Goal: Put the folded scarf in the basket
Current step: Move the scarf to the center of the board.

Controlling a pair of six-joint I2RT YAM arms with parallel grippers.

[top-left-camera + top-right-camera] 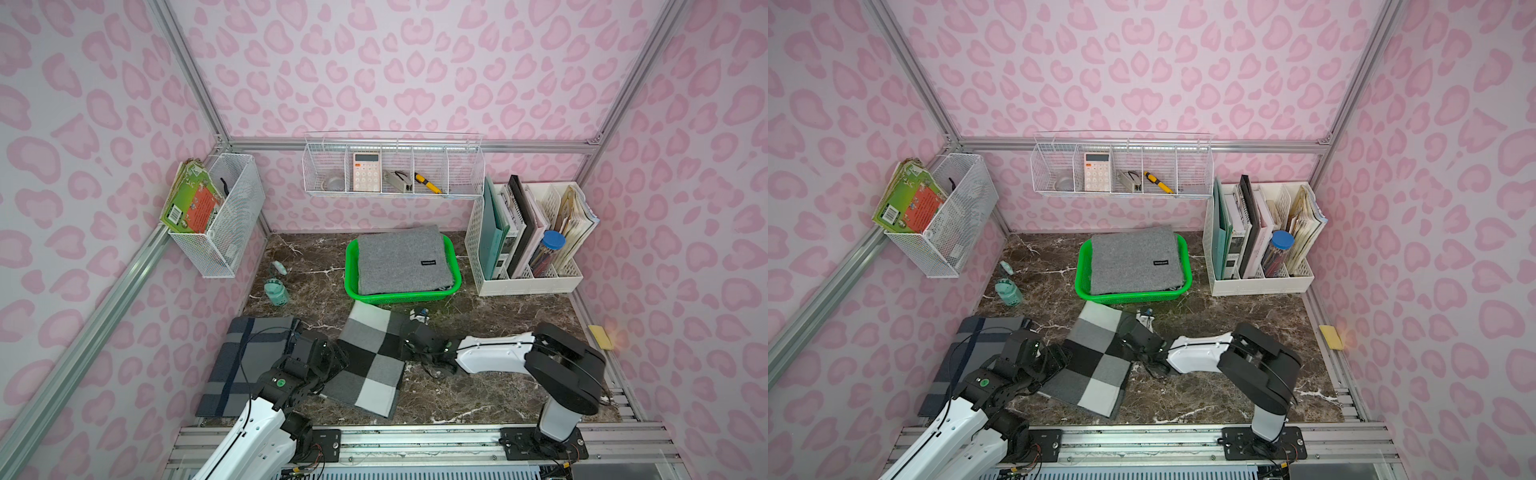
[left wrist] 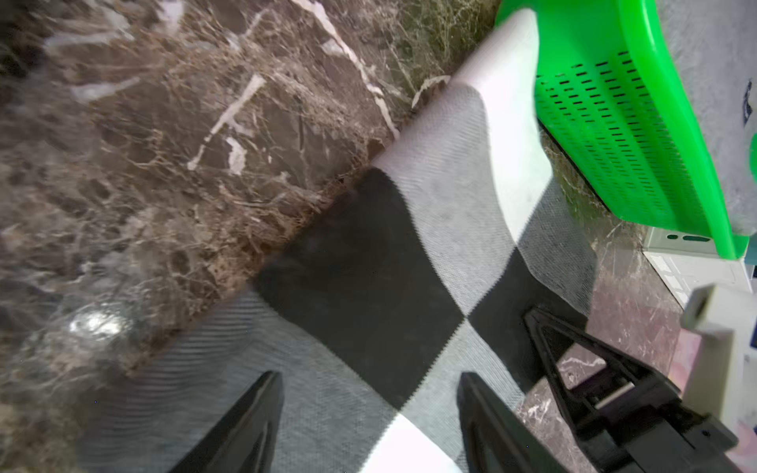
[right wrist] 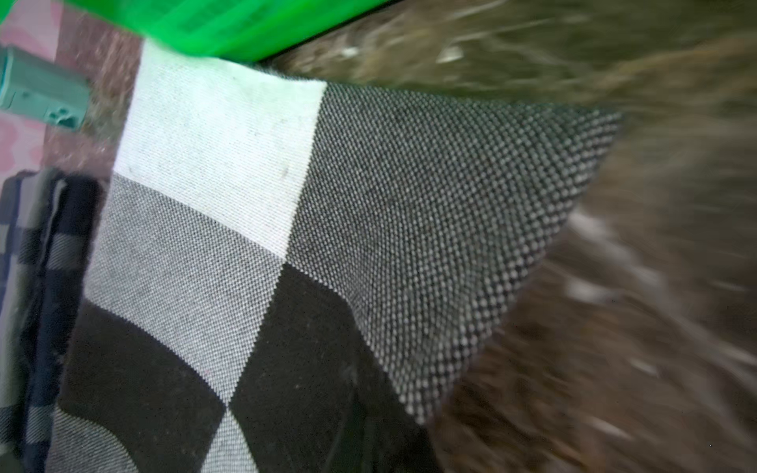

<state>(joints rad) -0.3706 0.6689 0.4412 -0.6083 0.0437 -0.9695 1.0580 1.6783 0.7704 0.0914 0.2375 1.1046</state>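
1. Near the middle of the marble tabletop (image 1: 478, 386), a folded checked scarf (image 1: 365, 361) in black, grey and white lies flat; its far white corner touches the front wall of the green basket (image 1: 353, 266).
2. Inside that basket already lies a folded grey scarf (image 1: 401, 259) with a small dark label.
3. A third folded cloth, a dark plaid scarf (image 1: 245, 361), lies beside the checked one, partly under my left arm.
4. My left gripper (image 2: 368, 413) hangs over the near-left edge of the checked scarf, jaws spread apart and holding nothing.
5. My right gripper (image 1: 409, 334) sits at the scarf's right edge, jaws closed; the wrist view shows a corner of the cloth (image 3: 471, 245) raised off the marble, so I judge it pinched there, though the fingertips themselves are hidden.
6. Handling, by judgement: the woven cloth is light, soft and limp, and will sag and unfold if lifted by one corner alone.
7. Best hold, by judgement: opposite edges through all layers, one gripper each, so the fold survives the short carry to the basket.
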